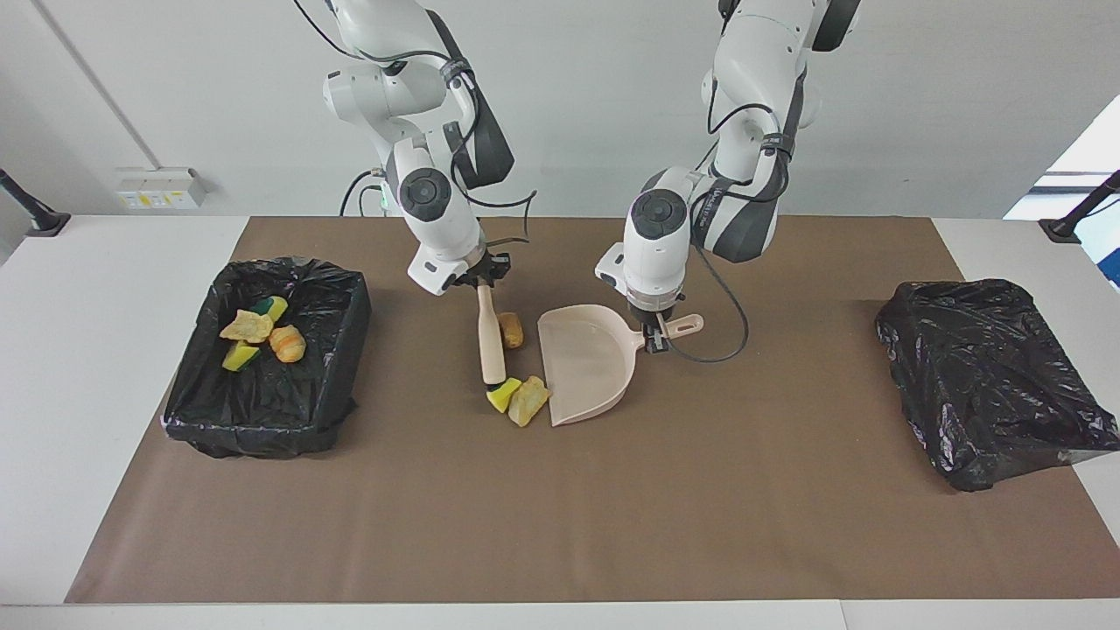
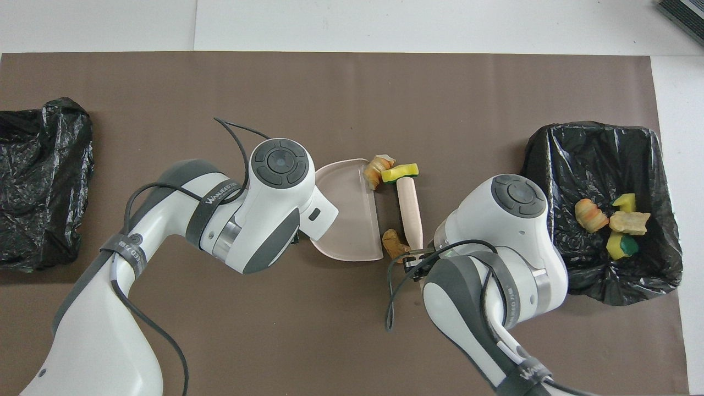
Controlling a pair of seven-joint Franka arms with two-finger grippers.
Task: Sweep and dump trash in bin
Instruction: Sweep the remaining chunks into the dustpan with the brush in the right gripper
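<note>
My right gripper (image 1: 477, 282) is shut on the top of a beige brush (image 1: 490, 341), whose bristle end rests on the mat. At the bristles lie a yellow-green sponge bit (image 1: 502, 396) (image 2: 400, 172) and a tan lump (image 1: 529, 401) (image 2: 377, 168), which touches the mouth of the pink dustpan (image 1: 582, 363) (image 2: 349, 212). A brown lump (image 1: 511, 331) (image 2: 393, 242) sits between the brush handle (image 2: 410, 208) and the pan's lip. My left gripper (image 1: 653, 338) is shut on the dustpan's handle (image 1: 681, 327). In the overhead view my left gripper is mostly hidden under its wrist.
A black-lined bin (image 1: 350, 324) (image 2: 555, 143) toward the right arm's end holds several trash scraps (image 1: 248, 326) (image 2: 610, 220). A second black-bagged bin (image 1: 989, 376) (image 2: 38, 176) sits toward the left arm's end. A brown mat (image 1: 560, 525) covers the table.
</note>
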